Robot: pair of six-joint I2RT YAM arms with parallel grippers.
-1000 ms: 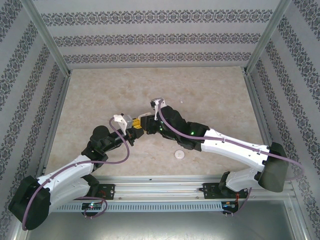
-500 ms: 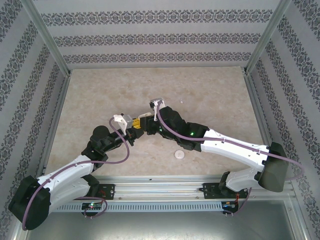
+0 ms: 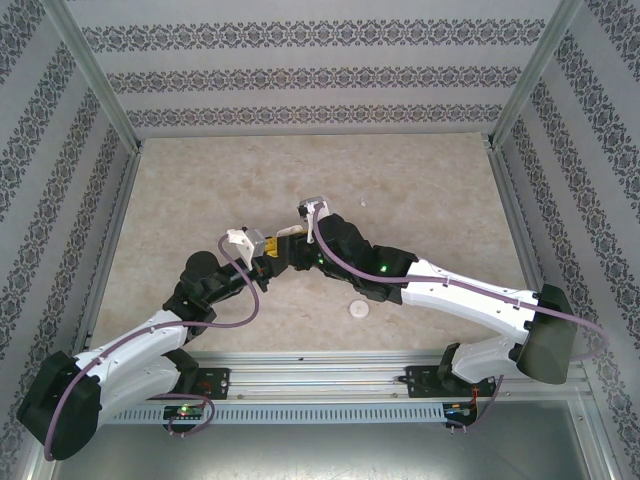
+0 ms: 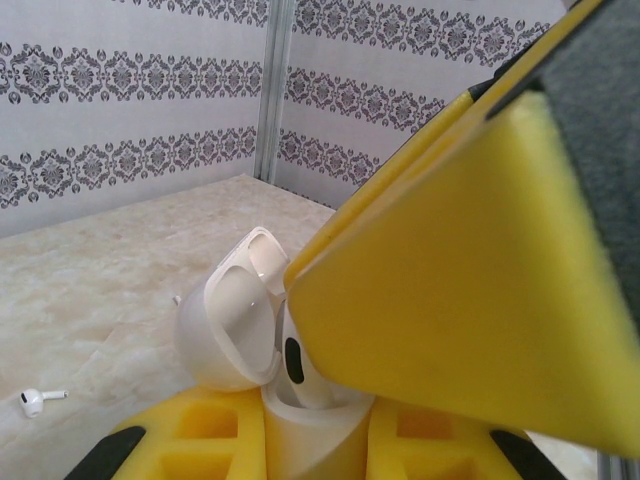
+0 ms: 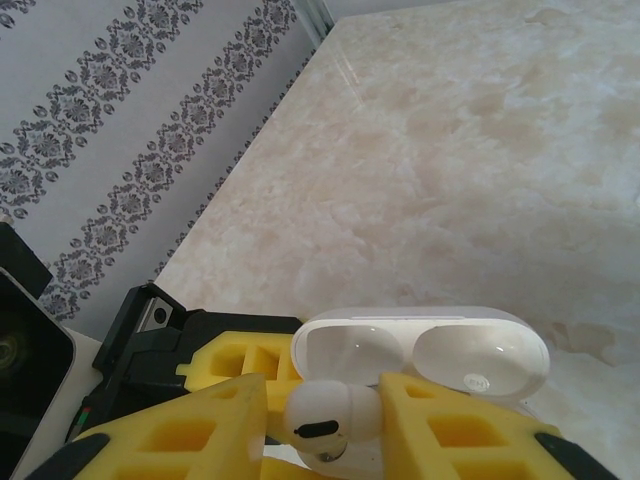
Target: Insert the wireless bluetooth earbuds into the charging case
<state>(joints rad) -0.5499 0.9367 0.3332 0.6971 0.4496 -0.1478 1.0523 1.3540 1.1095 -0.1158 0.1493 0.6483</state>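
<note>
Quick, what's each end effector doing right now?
Left end effector: closed, holding the charging case.
Right end effector: open, loosely flanking an earbud sitting in the case.

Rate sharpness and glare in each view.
Top external: evenly lit, sharp, soft shadows beneath the arms. Left wrist: the close yellow finger is slightly soft, the case sharper. Right wrist: glare spots on the lid, earbud crisp.

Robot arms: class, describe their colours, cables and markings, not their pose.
Both the left arm and right arm have white links, black joints and a looping purple cable. Green lights dot the right. The jaws wear yellow foam with square recesses.
</note>
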